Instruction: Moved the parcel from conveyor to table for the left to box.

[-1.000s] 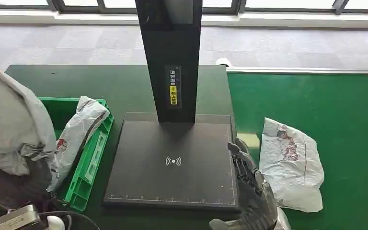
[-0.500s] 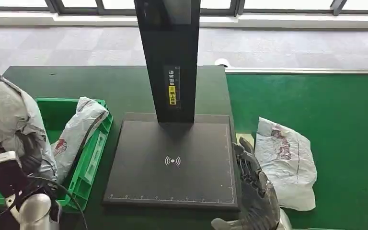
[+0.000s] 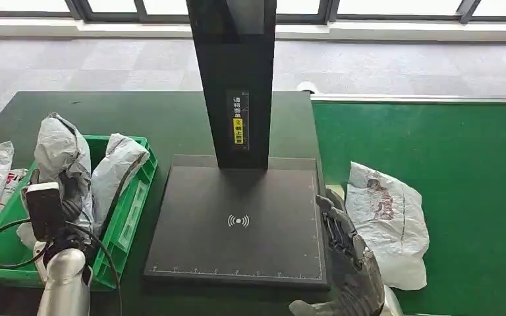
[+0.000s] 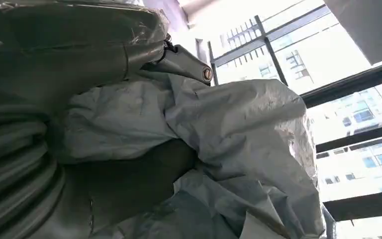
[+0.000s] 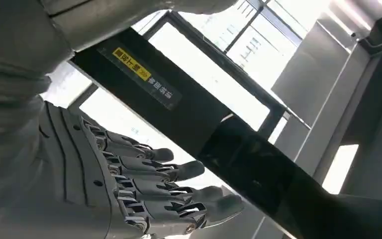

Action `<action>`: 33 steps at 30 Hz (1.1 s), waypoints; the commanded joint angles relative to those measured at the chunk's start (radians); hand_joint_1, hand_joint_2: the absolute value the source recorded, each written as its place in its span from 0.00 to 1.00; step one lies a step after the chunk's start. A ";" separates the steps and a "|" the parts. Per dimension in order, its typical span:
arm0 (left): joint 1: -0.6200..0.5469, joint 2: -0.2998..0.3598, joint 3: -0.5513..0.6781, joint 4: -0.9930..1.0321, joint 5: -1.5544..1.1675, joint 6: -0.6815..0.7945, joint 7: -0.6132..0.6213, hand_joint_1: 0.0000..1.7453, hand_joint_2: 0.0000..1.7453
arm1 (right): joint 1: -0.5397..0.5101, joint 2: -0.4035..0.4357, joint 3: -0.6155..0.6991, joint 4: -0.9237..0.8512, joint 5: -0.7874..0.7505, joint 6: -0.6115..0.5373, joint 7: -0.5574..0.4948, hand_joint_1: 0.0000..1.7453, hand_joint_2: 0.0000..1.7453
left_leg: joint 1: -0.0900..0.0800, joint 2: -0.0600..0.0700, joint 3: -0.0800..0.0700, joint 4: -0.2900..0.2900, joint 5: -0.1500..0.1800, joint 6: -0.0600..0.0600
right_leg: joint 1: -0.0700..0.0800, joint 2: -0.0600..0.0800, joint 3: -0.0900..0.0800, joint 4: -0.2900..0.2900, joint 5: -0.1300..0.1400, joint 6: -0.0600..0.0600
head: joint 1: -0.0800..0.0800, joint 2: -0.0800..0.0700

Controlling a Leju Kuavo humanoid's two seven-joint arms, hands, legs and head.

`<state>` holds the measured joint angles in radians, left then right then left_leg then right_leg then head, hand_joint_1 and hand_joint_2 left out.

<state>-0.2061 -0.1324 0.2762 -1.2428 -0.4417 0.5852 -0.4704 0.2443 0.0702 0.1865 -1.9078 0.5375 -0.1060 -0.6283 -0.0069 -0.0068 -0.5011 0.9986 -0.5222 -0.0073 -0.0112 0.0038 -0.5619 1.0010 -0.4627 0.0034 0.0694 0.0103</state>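
Left hand [image 3: 66, 197] grips a crinkled grey plastic parcel [image 3: 62, 148] upright over the green ribbed crate [image 3: 128, 224]. A matte black scanner plate [image 3: 237, 224] lies mid-tabletop. Right hand [image 3: 342, 237] hangs unclenched, empty, beside a white wrinkled bag [image 3: 389, 224] on the green belt [image 3: 474, 171].

Crinkled grey plastic parcels [image 3: 62, 155] fill a glossy green plastic crate [image 3: 129, 217] beside the matt black scanner base [image 3: 237, 224]; right of the base, green felt-like conveyor belt [image 3: 474, 178].
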 commanded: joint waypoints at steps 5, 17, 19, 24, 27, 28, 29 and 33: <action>-0.086 0.024 0.055 0.242 0.000 -0.054 0.021 1.00 1.00 | -0.026 0.013 0.003 0.046 0.008 0.012 -0.057 0.00 1.00 | 0.001 0.000 -0.001 -0.003 0.004 -0.003 | 0.001 -0.001 -0.001 -0.003 0.004 -0.001 | 0.000 0.000; -0.111 0.006 0.099 0.247 0.023 -0.001 -0.013 0.00 0.00 | -0.052 0.034 -0.004 0.093 0.009 0.009 -0.057 0.00 1.00 | 0.001 0.000 0.002 -0.004 0.005 -0.003 | 0.000 -0.002 0.002 -0.001 0.004 -0.001 | 0.000 0.000; -0.102 -0.004 0.100 0.221 0.033 0.005 -0.009 0.00 0.00 | -0.054 0.036 -0.006 0.095 0.010 0.011 -0.058 0.00 1.00 | 0.001 -0.001 0.003 -0.003 0.004 -0.002 | 0.001 -0.002 0.003 -0.001 0.003 -0.001 | 0.000 0.000; -0.093 -0.018 0.099 0.192 0.080 0.023 -0.009 0.00 0.00 | -0.063 0.042 -0.011 0.099 0.011 0.009 -0.059 0.00 1.00 | 0.001 -0.001 0.004 -0.004 0.004 -0.003 | 0.001 -0.002 0.004 -0.001 0.002 -0.001 | 0.000 0.000; -0.082 -0.024 0.099 0.167 0.104 0.048 -0.016 0.00 0.00 | -0.065 0.044 -0.013 0.099 0.014 0.009 -0.060 0.00 1.00 | 0.001 0.000 0.003 -0.004 0.005 -0.003 | 0.001 -0.001 0.003 -0.002 0.003 -0.001 | 0.000 0.000; -0.083 -0.030 0.107 0.167 0.082 0.097 -0.006 0.00 0.00 | -0.068 0.045 -0.013 0.100 0.015 0.012 -0.060 0.00 1.00 | 0.002 0.001 0.002 -0.006 0.006 -0.003 | 0.001 -0.001 0.002 -0.004 0.005 -0.001 | 0.000 0.000; -0.084 -0.039 0.132 0.161 0.057 0.113 -0.003 0.00 0.00 | -0.071 0.045 -0.012 0.101 0.016 0.015 -0.060 0.00 1.00 | 0.001 0.000 0.004 -0.004 0.004 -0.003 | 0.001 -0.001 0.004 -0.002 0.003 -0.001 | 0.000 0.000; -0.085 -0.041 0.133 0.160 0.054 0.113 -0.003 0.00 0.00 | -0.075 0.046 -0.011 0.103 0.016 0.016 -0.059 0.00 1.00 | 0.001 0.000 0.005 -0.005 0.003 -0.003 | 0.001 -0.001 0.005 -0.002 0.002 -0.001 | 0.000 0.000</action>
<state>-0.3129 -0.1423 0.3334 -1.1032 -0.3765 0.6871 -0.4799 0.2042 0.0999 0.1862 -1.8784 0.5547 -0.0927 -0.6279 -0.0067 -0.0101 -0.4939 0.9962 -0.5201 -0.0095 -0.0112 0.0004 -0.5544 1.0019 -0.4632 0.0021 0.0698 0.0103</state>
